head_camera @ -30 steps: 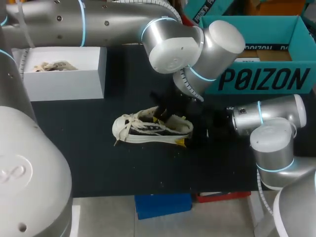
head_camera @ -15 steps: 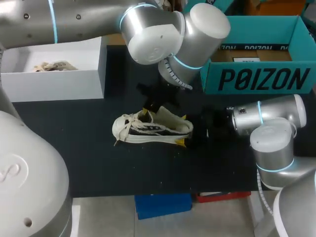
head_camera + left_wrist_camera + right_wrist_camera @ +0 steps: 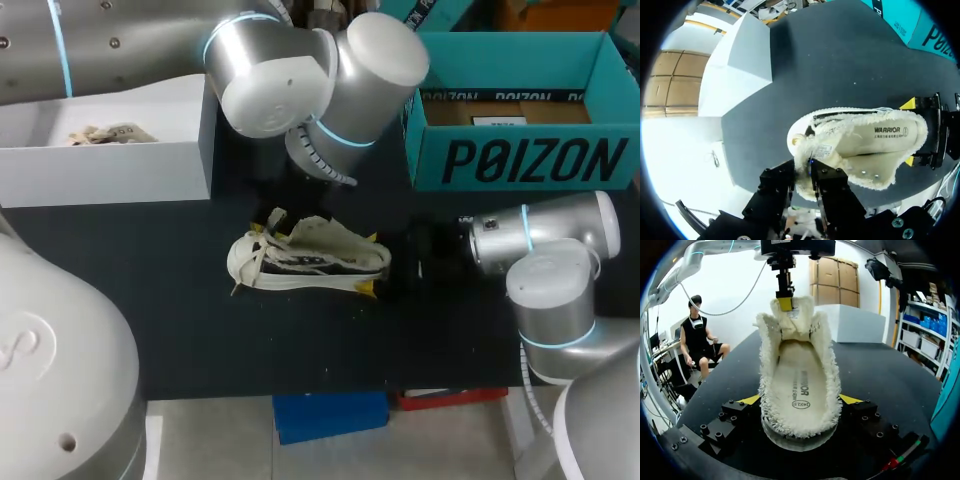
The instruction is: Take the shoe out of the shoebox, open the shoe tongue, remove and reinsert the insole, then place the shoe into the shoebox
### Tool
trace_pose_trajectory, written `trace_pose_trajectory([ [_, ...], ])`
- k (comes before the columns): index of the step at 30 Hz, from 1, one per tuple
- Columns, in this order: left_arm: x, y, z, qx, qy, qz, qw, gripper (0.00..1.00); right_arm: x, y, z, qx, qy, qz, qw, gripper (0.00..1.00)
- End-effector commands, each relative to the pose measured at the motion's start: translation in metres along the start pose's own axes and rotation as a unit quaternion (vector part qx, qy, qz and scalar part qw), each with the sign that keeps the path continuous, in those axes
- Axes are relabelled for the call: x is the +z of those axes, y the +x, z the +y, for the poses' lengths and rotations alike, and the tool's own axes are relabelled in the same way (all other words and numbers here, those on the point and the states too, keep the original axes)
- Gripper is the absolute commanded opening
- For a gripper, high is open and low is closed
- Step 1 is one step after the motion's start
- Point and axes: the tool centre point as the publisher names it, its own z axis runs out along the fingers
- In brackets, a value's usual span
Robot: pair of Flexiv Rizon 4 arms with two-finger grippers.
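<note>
A cream shoe (image 3: 310,260) with fleecy lining stands on its sole mid-table, toe to the left. My right gripper (image 3: 370,263) is shut on its heel, one yellow tip on each side. In the right wrist view the printed insole (image 3: 799,385) lies flat inside the shoe, between the fingertips (image 3: 750,400). My left gripper (image 3: 272,220) pinches the raised tongue (image 3: 790,322) near the laces. The left wrist view shows the tongue's edge (image 3: 805,162) between the black fingers (image 3: 827,187). An open white box (image 3: 130,170) holding crumpled paper stands at the back left.
A teal cardboard box (image 3: 520,160) stands open at the back right, close behind my right arm. The dark table mat (image 3: 200,330) stretches in front of the shoe. My left arm's big wrist hangs over the back of the shoe.
My left gripper has moved left from the shoe's opening toward the laces, drawing the tongue up and forward. The right gripper and the shoe have kept their place.
</note>
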Motion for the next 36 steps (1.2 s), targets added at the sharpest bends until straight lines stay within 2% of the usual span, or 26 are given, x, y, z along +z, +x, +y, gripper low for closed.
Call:
trace_pose_trajectory([
  [1, 0.004, -0.008, 0.000, -0.010, -0.002, 0.002, 1.000, 1.00, 0.002, 0.000, -0.001, 0.001, 0.002, 0.001, 1.000, 0.00],
  [12, 0.009, -0.030, -0.002, -0.030, -0.002, -0.005, 1.000, 1.00, 0.002, 0.000, -0.001, 0.001, 0.002, 0.001, 1.000, 0.00],
  [22, 0.023, -0.045, 0.002, -0.047, -0.014, -0.009, 0.999, 1.00, 0.002, 0.000, -0.001, 0.001, 0.002, 0.001, 1.000, 0.00],
  [36, 0.038, -0.050, 0.008, -0.053, -0.025, -0.044, 0.997, 1.00, 0.002, 0.000, -0.001, 0.001, 0.002, 0.001, 1.000, 0.00],
])
